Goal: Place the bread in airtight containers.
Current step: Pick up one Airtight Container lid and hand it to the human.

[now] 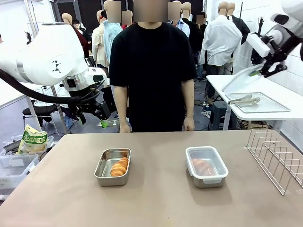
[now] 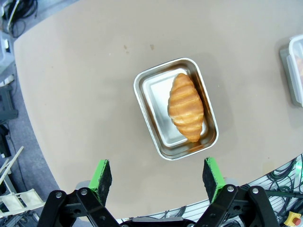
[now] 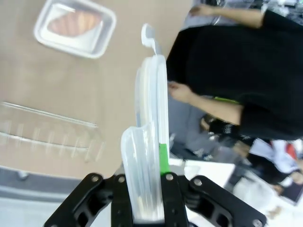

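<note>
Bread: a golden, ridged croissant roll (image 2: 185, 106) lies in the open steel tin (image 1: 112, 166) at table centre-left, below my wide-spread left gripper (image 2: 157, 176). At three o'clock from it, a second roll (image 1: 203, 167) sits in a tin (image 1: 206, 166) under a clear, white-rimmed lid. High at two o'clock, my right gripper (image 3: 150, 189) pinches another clear plastic lid (image 3: 150, 118) edge-on.

A: Open rectangular steel tin (image 2: 156, 101)?
B: Brushed metal, glossy, mirroring the ridged golden-brown croissant roll (image 2: 186, 106), whose crust is lightly shiny.
A: Lidded tin (image 1: 206, 166)?
B: Steel under clear, smooth plastic, white-rimmed.
A: Tan tabletop (image 1: 156, 203)?
B: Matt, smooth.
A: Clear plastic lid (image 3: 150, 142)?
B: Translucent, glossy.
A: Wire rack (image 1: 278, 158)?
B: Bright bare metal.
</note>
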Motion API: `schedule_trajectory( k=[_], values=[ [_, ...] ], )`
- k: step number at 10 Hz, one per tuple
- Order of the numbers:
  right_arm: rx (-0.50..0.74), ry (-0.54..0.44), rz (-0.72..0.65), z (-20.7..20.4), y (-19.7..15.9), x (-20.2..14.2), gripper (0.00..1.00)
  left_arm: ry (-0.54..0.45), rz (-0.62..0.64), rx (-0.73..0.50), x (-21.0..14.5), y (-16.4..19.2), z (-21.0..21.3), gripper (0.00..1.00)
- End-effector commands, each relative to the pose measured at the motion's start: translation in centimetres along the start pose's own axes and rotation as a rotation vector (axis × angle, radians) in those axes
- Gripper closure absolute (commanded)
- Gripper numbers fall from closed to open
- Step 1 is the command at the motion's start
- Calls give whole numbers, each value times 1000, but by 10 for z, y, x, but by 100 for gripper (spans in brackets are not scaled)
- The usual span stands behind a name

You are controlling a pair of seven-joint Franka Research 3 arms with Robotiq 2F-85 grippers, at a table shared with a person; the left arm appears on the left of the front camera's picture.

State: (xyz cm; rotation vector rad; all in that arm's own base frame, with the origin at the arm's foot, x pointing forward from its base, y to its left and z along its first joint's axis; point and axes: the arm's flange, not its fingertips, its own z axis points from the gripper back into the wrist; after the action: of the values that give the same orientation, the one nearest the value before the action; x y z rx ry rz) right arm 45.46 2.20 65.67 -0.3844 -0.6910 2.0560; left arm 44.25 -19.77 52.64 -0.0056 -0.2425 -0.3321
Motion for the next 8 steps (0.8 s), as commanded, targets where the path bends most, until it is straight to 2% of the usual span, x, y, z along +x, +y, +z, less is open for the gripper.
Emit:
schedule_trajectory(
  k=[1,5,8],
  values=[
    [-79,-31,103,-11,-29,2,100,3,16,22,0,1,1,0],
    [-97,-85,226,-43,-84,24,100,3,16,22,0,1,1,0],
    [-29,-82,220,-61,-94,32,100,3,16,22,0,1,1,0]
  ],
)
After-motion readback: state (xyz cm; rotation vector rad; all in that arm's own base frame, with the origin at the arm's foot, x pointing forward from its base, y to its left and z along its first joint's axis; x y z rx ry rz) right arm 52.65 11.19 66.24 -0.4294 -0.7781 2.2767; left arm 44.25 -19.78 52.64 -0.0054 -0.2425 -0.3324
